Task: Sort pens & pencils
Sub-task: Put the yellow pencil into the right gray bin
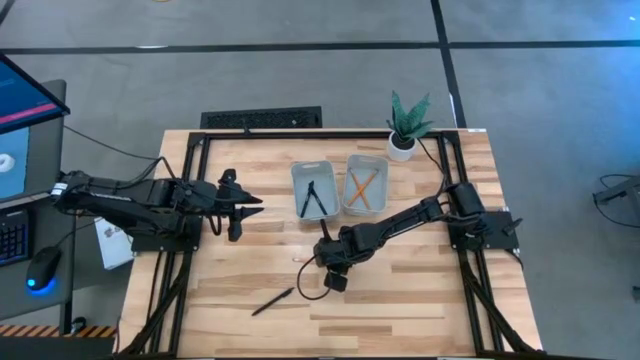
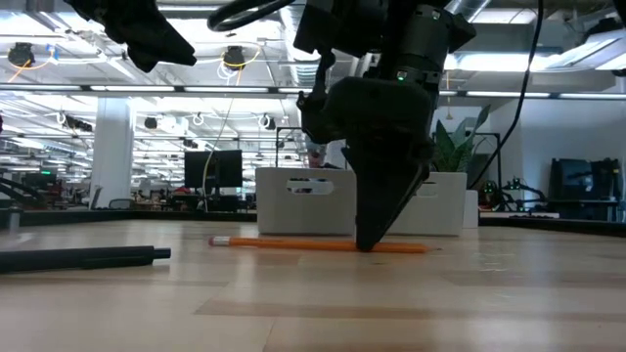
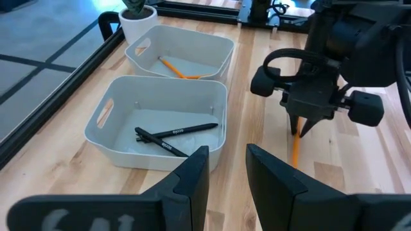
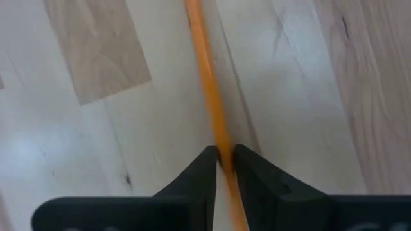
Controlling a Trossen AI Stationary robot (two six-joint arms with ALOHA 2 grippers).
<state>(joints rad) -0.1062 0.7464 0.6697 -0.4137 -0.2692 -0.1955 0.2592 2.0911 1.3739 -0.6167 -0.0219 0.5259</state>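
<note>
From above, the right gripper (image 1: pixel 327 262) reaches down to the table (image 1: pixel 420 300) below the trays; the left gripper (image 1: pixel 247 206) waits open. At table height, the orange pencil (image 2: pixel 313 244) lies flat. The right wrist shows fingers (image 4: pixel 204 168) pinching it to lift.

The right gripper (image 4: pixel 221 163) points straight down with its fingers (image 4: pixel 200 168) pinched nearly together around a pencil (image 4: pixel 207 83), while the left gripper (image 3: pixel 226 168) hangs raised with its fingers slightly apart.
</note>
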